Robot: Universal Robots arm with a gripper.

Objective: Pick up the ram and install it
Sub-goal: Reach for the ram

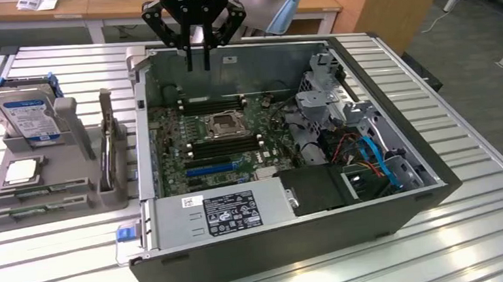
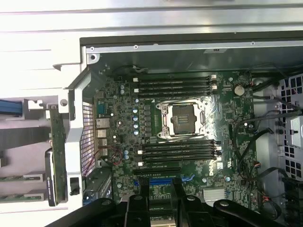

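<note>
Two ram sticks [image 1: 47, 189], thin, green and narrow, lie in the front slots of a grey holder [image 1: 64, 215] at the exterior view's left; their green edges [image 2: 21, 178] also appear in the wrist view. My gripper [image 1: 198, 67] hangs open over the far wall of the open computer case [image 1: 327, 234], well away from the ram, with nothing between its fingers [image 2: 137, 210]. Below it, the motherboard's empty black memory slots [image 2: 180, 151] flank the CPU socket [image 2: 182, 118].
The holder also carries an upright hard drive [image 1: 27, 115], a processor chip [image 1: 22, 169] and a tall upright card [image 1: 108, 150]. Inside the case are a power supply [image 1: 229, 211], a metal drive cage [image 1: 327, 97] and loose cables [image 1: 370, 153]. Everything rests on a slatted metal table [image 1: 467, 233].
</note>
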